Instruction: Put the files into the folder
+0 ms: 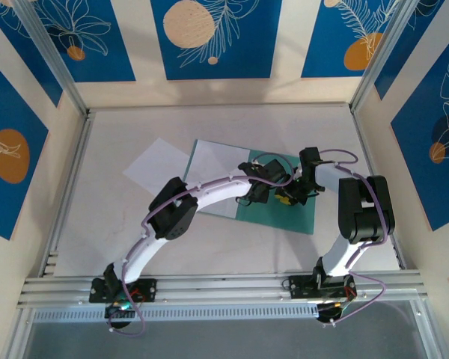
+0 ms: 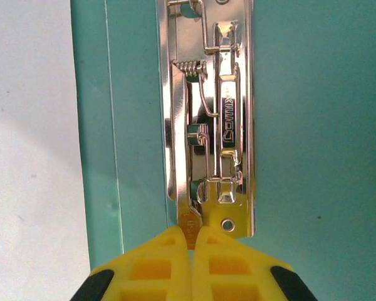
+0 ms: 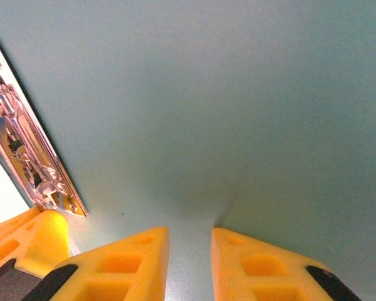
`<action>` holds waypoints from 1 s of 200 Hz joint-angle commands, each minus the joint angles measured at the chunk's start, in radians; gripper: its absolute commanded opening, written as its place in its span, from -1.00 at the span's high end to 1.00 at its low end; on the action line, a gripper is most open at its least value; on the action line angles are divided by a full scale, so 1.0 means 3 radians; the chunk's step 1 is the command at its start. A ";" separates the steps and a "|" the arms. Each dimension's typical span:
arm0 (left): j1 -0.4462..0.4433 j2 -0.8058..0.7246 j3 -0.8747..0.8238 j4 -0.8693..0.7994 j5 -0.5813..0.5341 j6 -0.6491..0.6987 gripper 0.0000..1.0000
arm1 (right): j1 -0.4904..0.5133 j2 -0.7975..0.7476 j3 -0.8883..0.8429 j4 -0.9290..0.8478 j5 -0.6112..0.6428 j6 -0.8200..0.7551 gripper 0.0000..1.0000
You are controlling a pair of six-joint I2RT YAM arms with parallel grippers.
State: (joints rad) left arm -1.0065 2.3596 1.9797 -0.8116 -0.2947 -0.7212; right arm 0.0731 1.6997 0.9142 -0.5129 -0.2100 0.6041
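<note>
The teal folder [image 1: 295, 213] lies open on the table, its silver clip [image 2: 222, 125] running along the hinge. One white file [image 1: 213, 176] covers the folder's left leaf; its edge [image 2: 31, 157] shows beside the clip. A second file [image 1: 153, 168] lies on the table further left, partly under the first. My left gripper [image 2: 192, 235] is shut on the clip's lever tab [image 2: 189, 221] at the clip's near end. My right gripper [image 3: 190, 238] stands open by a narrow gap, tips down on the bare right leaf [image 3: 238, 94], nothing between them.
Both arms cross over the folder in mid-table [image 1: 284, 194], the grippers close together. A yellow finger of the left gripper [image 3: 44, 232] sits just left of my right gripper. Walls enclose the white table [image 1: 120, 239] on three sides.
</note>
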 commanded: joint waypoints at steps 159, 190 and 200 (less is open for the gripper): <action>0.0161 0.0057 -0.0091 -0.0222 0.0632 -0.0162 1.00 | -0.0195 -0.0194 0.0136 -0.0239 -0.0167 -0.0111 0.44; 0.0220 -0.0005 -0.0187 -0.0133 0.0604 -0.0188 1.00 | -0.0331 -0.0525 0.0024 -0.0464 -0.0093 -0.0154 0.38; 0.0233 -0.0007 -0.0192 -0.0133 0.0601 -0.0186 1.00 | -0.0381 -0.0600 -0.0049 -0.0498 -0.0036 -0.0164 0.38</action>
State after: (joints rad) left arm -0.9703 2.3478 1.9621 -0.8051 -0.1093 -0.7547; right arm -0.0120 1.5925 0.9447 -0.5774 -0.2218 0.5770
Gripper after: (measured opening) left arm 0.049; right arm 0.308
